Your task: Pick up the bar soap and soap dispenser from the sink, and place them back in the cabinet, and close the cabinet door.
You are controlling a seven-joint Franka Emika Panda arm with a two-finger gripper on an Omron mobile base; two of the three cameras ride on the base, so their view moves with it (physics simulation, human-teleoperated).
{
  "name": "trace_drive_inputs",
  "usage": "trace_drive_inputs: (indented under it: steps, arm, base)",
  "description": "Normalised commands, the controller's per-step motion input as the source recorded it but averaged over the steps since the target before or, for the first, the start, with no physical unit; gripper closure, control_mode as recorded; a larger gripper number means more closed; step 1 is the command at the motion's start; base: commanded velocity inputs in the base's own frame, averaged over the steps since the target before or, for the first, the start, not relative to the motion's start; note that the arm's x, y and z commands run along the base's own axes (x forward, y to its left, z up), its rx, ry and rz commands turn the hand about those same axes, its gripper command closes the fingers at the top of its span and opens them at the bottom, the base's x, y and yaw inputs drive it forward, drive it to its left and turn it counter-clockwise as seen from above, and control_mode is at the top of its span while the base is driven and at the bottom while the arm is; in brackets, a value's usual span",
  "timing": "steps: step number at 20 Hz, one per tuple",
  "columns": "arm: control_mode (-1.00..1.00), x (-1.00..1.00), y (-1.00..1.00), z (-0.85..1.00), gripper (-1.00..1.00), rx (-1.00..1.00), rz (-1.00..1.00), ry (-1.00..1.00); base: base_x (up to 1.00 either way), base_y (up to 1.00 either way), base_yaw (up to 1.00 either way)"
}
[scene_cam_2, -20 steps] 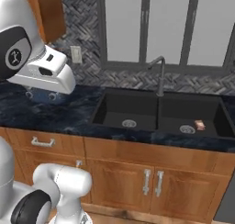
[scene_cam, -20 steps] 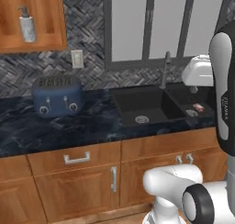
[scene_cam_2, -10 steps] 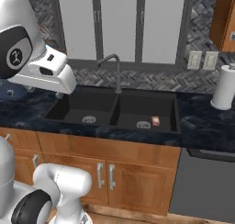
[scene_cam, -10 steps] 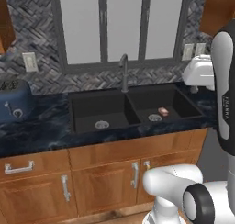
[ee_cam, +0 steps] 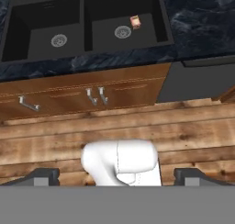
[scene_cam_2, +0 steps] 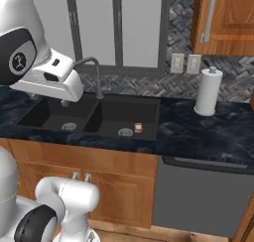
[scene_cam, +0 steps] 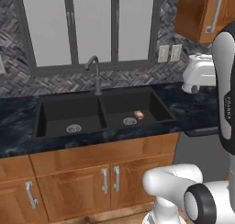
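The claw (ee_cam: 117, 177) is wide open and holds nothing; the bar soap (scene_cam: 138, 114) lies in the sink (scene_cam: 55, 109). Next it must reach down to it.

paper towel roll (scene_cam_2: 207, 91) upright on dark counter (scene_cam_2: 198, 132); outlets (scene_cam_2: 184, 63) on backsplash

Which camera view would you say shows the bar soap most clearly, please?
The left base view: the bar soap lies unobstructed in the sink's right basin, right of the drain. The right base view shows it smaller, behind and right of that basin's drain; the hand view shows it as a small block by the drain.
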Motion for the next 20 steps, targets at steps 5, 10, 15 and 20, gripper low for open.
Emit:
trace_drive_inputs:
  steps: [5,10,15,20]
  arm:
    - [1.0,0.0,0.0,0.0,-1.0,0.0,0.0,0.0]
    - [1.0,0.0,0.0,0.0,-1.0,0.0,0.0,0.0]
    - [1.0,0.0,0.0,0.0,-1.0,0.0,0.0,0.0]
    - [1.0,0.0,0.0,0.0,-1.0,0.0,0.0,0.0]
  base:
    - [0.4,-0.08,0.04]
    - [0.6,-0.01,0.07]
    - [0.72,-0.18,0.05]
    - [0.62,-0.39,0.0]
